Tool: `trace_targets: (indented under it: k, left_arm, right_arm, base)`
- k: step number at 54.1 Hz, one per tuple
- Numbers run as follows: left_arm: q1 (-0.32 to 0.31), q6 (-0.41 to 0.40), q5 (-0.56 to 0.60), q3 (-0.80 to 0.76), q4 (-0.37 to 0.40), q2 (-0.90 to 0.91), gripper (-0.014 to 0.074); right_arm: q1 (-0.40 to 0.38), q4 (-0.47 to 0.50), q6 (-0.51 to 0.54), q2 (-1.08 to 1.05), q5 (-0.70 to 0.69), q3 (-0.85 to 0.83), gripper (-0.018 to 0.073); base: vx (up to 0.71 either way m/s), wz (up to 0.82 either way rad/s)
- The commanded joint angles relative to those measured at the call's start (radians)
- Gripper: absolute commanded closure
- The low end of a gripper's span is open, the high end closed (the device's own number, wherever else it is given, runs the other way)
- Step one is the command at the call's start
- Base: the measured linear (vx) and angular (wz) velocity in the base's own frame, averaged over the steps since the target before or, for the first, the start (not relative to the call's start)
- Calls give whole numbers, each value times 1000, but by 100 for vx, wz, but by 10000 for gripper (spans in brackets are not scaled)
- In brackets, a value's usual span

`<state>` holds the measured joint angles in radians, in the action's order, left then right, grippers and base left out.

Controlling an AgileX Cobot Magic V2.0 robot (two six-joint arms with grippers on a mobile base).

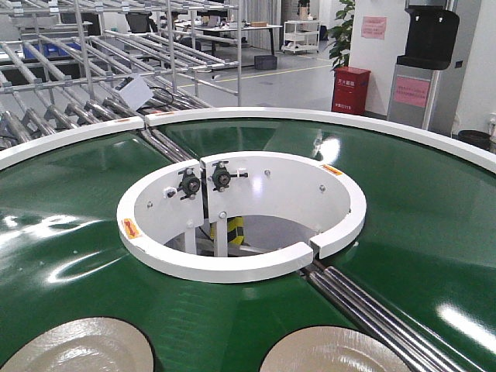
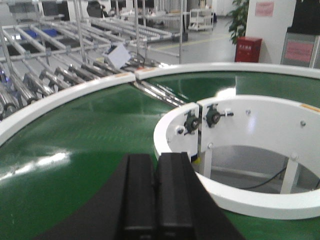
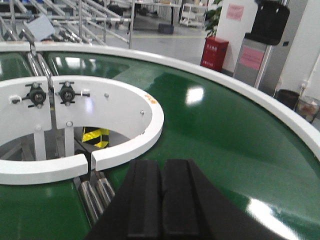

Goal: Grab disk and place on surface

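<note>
Disks rest on the green conveyor belt [image 1: 77, 201] at the front view's bottom edge: a left disk [image 1: 74, 345] and a right disk [image 1: 337, 353]. Over the belt, the left end effector [image 2: 156, 162] and the right end effector [image 3: 161, 167] each have their fingers pressed together.

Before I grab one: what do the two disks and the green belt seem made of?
Left-hand disk and right-hand disk: likely metal, pale brushed finish with faint concentric sheen; coated plastic possible. Green belt: smooth glossy rubber or PVC, judging by sharp lamp reflections.
</note>
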<state>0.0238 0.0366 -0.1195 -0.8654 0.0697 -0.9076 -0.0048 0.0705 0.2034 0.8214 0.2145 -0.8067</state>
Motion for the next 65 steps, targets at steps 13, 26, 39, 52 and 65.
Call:
trace_targets:
  k: [13,26,39,52,65]
  left_arm:
    - [-20,1,68,-34,27,-18,237]
    - [-20,1,69,-34,27,-22,-63]
    - [-99,-24,3,-35,57,-22,-36]
    - [-126,-22,-57,-71,176,-24,-12]
    - [-126,-22,-57,-71,176,-24,-12]
  right_arm:
    - [-1,20,-1,0,-87,-34,211]
    - [-1,20,-12,0,-91,-34,-170]
    - [1,135,-43,0,-68,-34,-138]
    - [152,341,26,121,225,-89,-22]
    - [236,940,461,432,650,-197,47]
  base:
    - [0,0]
    - [0,0]
    - [0,0]
    - [0,0]
    - [0,0]
